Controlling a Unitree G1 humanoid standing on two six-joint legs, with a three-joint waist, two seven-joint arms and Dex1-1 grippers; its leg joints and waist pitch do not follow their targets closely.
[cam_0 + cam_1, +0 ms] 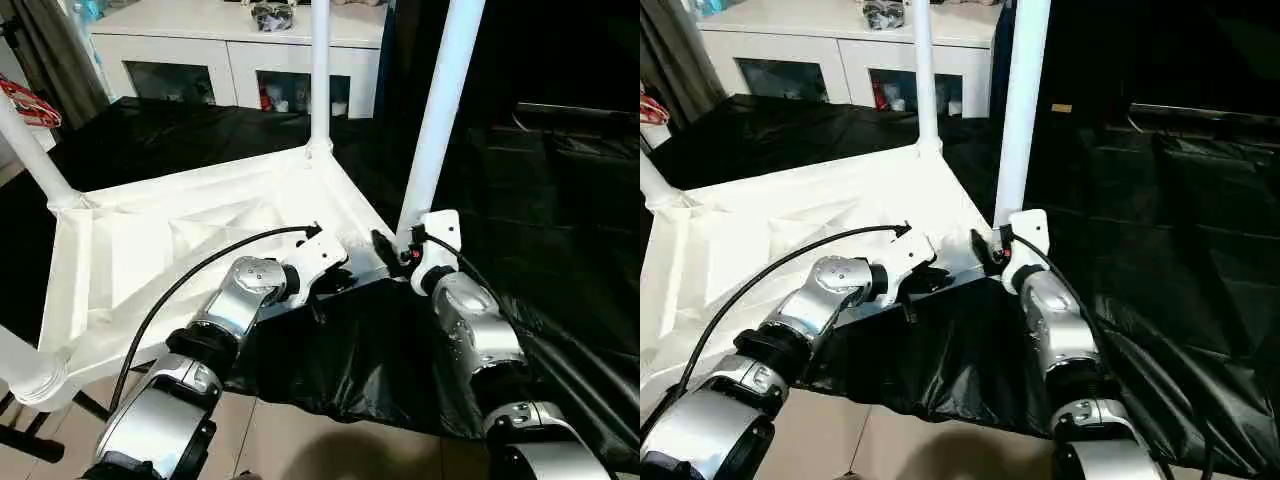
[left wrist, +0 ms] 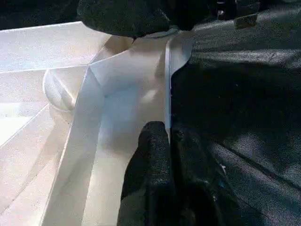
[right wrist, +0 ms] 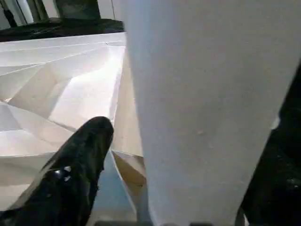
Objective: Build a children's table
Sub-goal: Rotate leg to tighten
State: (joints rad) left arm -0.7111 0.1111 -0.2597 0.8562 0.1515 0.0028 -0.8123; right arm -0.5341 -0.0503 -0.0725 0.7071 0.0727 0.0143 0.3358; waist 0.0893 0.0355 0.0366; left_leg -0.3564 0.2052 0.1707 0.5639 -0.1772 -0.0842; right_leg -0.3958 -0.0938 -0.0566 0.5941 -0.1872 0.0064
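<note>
White cabinet [image 1: 230, 40] w/ glass doors at back, clutter on top & inside. Black plastic sheet [image 1: 560, 230] over work table, wrinkled, near edge hanging above beige tiles [image 1: 300, 445]. Curtain [image 1: 45, 50] beside cabinet.

Children's table [image 1: 200, 235]: smooth white plastic, faint sheen. Sheet [image 1: 340, 360] beneath: black, glossy, crinkled film. Forearms [image 1: 480, 330]: polished silver metal. Cabinet [image 1: 240, 50]: white, glass-fronted doors.
</note>
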